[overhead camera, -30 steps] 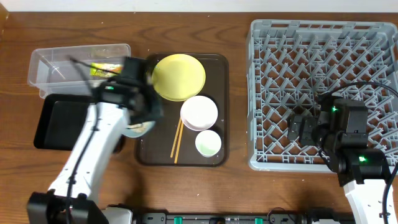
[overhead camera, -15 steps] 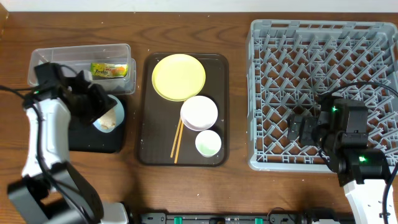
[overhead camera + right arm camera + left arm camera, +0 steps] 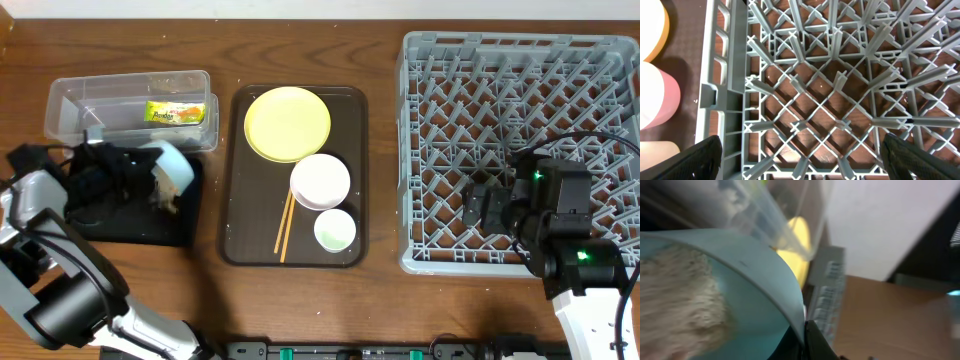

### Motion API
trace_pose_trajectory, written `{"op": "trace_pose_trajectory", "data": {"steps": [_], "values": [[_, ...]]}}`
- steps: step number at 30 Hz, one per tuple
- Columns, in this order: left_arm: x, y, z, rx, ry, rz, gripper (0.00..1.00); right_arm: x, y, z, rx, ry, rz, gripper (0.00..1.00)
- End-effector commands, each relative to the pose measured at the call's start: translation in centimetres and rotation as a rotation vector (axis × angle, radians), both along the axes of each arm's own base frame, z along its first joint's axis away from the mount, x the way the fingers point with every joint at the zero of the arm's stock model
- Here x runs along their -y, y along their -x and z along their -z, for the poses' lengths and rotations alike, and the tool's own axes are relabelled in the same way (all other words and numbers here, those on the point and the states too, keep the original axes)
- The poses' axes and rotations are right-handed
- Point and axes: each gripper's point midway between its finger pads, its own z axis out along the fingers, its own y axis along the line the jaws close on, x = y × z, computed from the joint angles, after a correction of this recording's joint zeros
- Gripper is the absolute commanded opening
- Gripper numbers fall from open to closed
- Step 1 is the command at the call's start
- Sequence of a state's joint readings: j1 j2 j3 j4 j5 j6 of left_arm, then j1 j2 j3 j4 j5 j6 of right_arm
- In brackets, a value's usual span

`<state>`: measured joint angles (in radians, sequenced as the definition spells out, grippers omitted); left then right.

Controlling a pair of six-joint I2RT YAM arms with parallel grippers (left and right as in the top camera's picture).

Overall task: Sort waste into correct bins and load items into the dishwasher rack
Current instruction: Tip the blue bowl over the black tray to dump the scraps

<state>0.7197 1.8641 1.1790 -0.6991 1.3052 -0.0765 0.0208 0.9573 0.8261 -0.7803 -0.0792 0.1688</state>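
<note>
My left gripper [image 3: 150, 175] is shut on the rim of the light blue bowl [image 3: 176, 166] and holds it tipped on its side over the black tray [image 3: 130, 228]. In the left wrist view the fingers [image 3: 807, 341] pinch the bowl's wall [image 3: 755, 295], with whitish rice scraps [image 3: 675, 300] inside. The yellow-green wrapper [image 3: 172, 112] lies in the clear box [image 3: 90, 100]. The yellow plate [image 3: 288, 123], white bowl [image 3: 320, 180], small white cup [image 3: 334, 231] and chopsticks [image 3: 285, 225] lie on the brown serving tray. My right gripper [image 3: 490, 205] [image 3: 805, 162] is open and empty over the grey rack [image 3: 520, 90] [image 3: 840, 75].
The brown serving tray [image 3: 240, 240] sits between the bins and the rack. The rack's upright pegs stand under the right gripper. The right wrist view shows the rack's left wall [image 3: 722, 90] with the plate and white bowl beyond it.
My left arm has swung left with the blue bowl, from beside the serving tray to over the black tray, and tipped the bowl on its side. The right arm has not moved.
</note>
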Motion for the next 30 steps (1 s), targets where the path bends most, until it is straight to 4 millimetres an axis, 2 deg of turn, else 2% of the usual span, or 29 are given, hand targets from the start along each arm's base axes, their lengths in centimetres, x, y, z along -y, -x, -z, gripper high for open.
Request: {"op": "trace_pose_trajectory", "data": {"steps": [1, 5, 12, 30], "values": [[-1.0, -0.3, -3.4, 0.160, 0.098, -0.010, 0.06, -0.5, -0.3, -1.2, 0.033, -0.013, -0.010, 0.99], [-2.0, 0.0, -4.9, 0.230, 0.148, -0.030, 0.06, -0.5, -0.3, -1.2, 0.033, -0.013, -0.010, 0.99], [-3.0, 0.3, -4.9, 0.230, 0.147, -0.058, 0.06, -0.5, -0.3, -1.2, 0.033, -0.013, -0.010, 0.99], [-3.0, 0.3, -4.8, 0.228, 0.144, -0.059, 0.06, -0.5, -0.3, -1.2, 0.033, -0.013, -0.010, 0.99]]}}
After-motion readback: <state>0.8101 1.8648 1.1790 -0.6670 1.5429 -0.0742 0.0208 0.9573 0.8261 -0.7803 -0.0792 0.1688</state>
